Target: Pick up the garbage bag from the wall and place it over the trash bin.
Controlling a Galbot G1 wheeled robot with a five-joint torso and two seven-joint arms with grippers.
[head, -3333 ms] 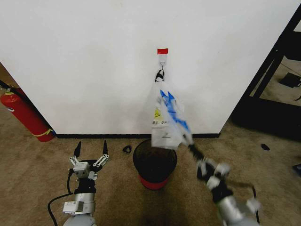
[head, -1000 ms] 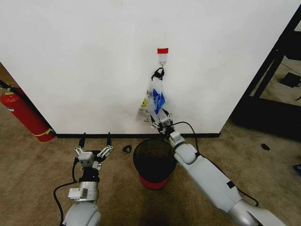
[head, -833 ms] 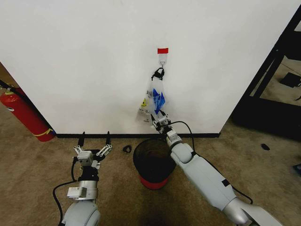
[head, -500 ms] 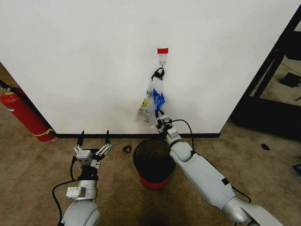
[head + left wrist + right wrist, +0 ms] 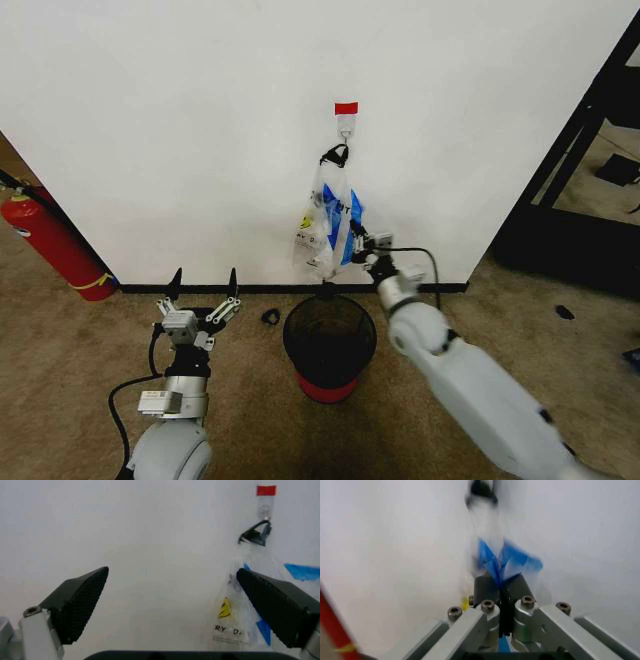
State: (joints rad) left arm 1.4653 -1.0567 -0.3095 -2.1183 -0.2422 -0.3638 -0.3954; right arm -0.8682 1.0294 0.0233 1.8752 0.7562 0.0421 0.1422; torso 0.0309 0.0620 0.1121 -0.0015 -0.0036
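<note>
The garbage bag (image 5: 328,222), translucent white with blue print and a yellow mark, hangs by a black loop from the hook (image 5: 345,128) under red tape on the wall (image 5: 180,120). My right gripper (image 5: 362,243) is at the bag's lower right side, shut on a fold of it. The right wrist view shows the fingers (image 5: 487,588) pressed together on blue-printed plastic (image 5: 502,557). The black mesh trash bin (image 5: 330,338) stands on the floor directly below the bag. My left gripper (image 5: 203,288) is open to the bin's left, pointing at the wall; its wrist view shows the bag (image 5: 240,618).
A red fire extinguisher (image 5: 55,245) leans at the wall's left end. A small black object (image 5: 270,316) lies on the carpet left of the bin. A black frame (image 5: 575,150) stands at the right. Open carpet surrounds the bin.
My right gripper has shut on the bag's lower part and shifted right, drawing the bag wider and outward from the wall. The left arm has barely moved.
</note>
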